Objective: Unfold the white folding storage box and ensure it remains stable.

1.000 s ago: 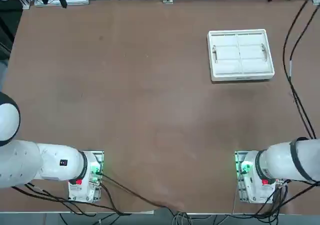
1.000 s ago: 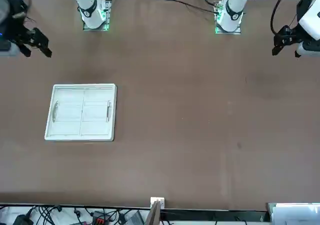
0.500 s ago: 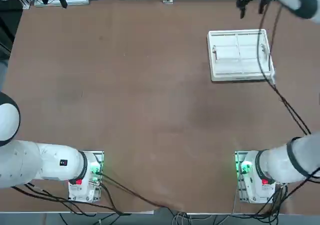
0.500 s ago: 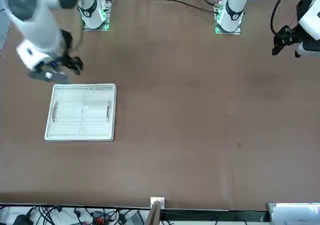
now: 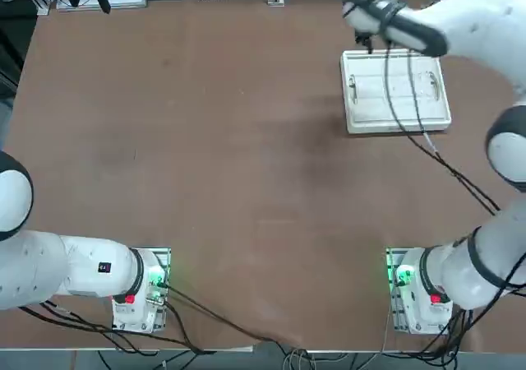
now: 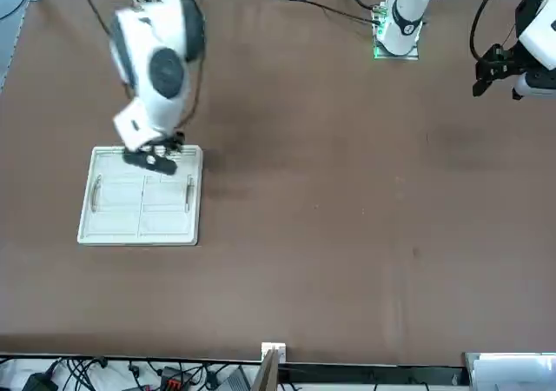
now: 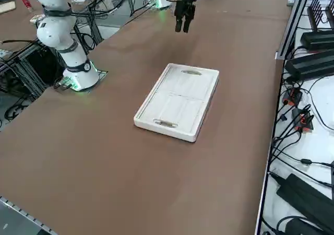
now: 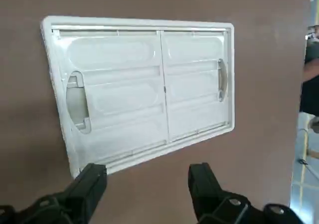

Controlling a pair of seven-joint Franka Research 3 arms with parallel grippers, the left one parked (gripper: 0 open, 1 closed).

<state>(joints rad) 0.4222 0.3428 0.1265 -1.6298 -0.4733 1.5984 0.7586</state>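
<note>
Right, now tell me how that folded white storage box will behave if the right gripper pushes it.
The white storage box lies flat and low, so it would probably slide rather than tip or roll. Its thick, straight rim suggests a stiff frame. The hinged panels inside might shift a little if the right gripper, open above the table, caught an oval handle hole.

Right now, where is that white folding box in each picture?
Top view: the white box lies upper right, partly behind the arm.
Front view: left of centre, partly behind the arm.
Right side view: near the middle.
Right wrist view: beyond the open right gripper.
Shared landmark: an oval handle hole.
</note>
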